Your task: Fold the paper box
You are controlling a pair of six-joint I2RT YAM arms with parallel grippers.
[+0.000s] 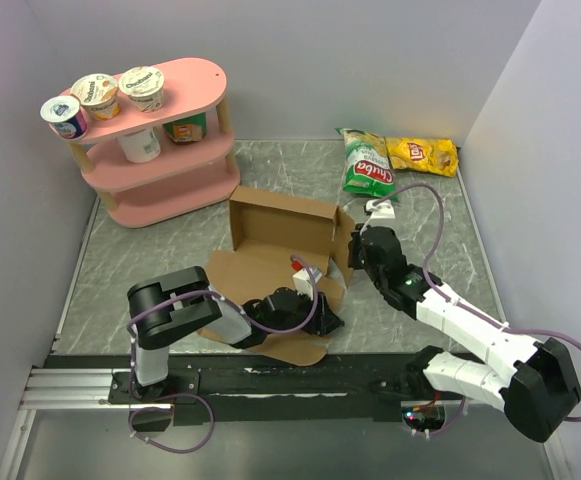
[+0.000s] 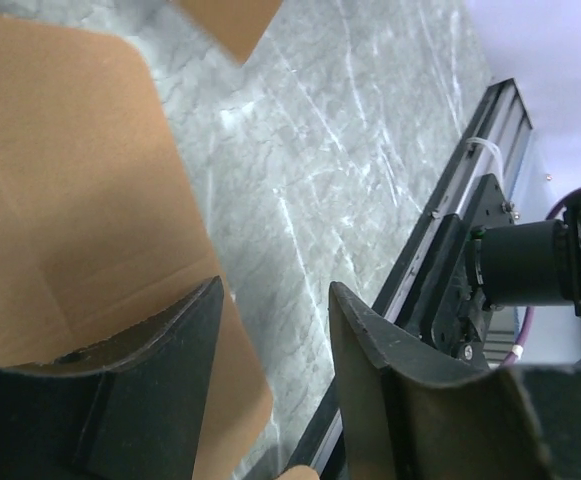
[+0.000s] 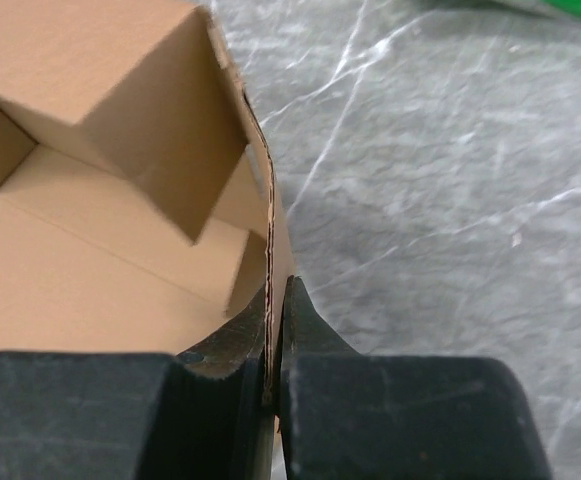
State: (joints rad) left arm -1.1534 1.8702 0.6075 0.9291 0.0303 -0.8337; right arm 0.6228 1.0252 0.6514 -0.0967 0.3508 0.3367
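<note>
Half-folded and open-topped, the box (image 1: 280, 222) sits at the middle of the worktop (image 1: 170, 250), back wall raised and front flap (image 1: 300, 350) lying flat toward the arms' rail (image 1: 90, 385). The right end effector (image 3: 275, 300) is clenched on the thin upper edge of the box's right wall (image 3: 268, 225), with only a narrow strip of cardboard between its fingers. The left end effector (image 2: 270, 320) hangs low over the flap's rounded edge, parted and grasping nothing, 1 finger (image 2: 170, 330) above cardboard and the other above bare stone. The likeliest trouble is on the right: so shallow a bite may slip off if the wall is swung inward, or crease and tear the edge if the pull runs off the fold line. Nothing pins the base, so a hard tug would probably drag the whole box sideways rather than bend it. On the left, jaws straddling the edge could shut on air, or nip just the corner and buckle the flap. The left arm's purple cable (image 1: 317, 290) loops over the box and might snag a raised tab. The 2 chip bags (image 1: 368, 165) lie behind the right arm, apart from it.
</note>
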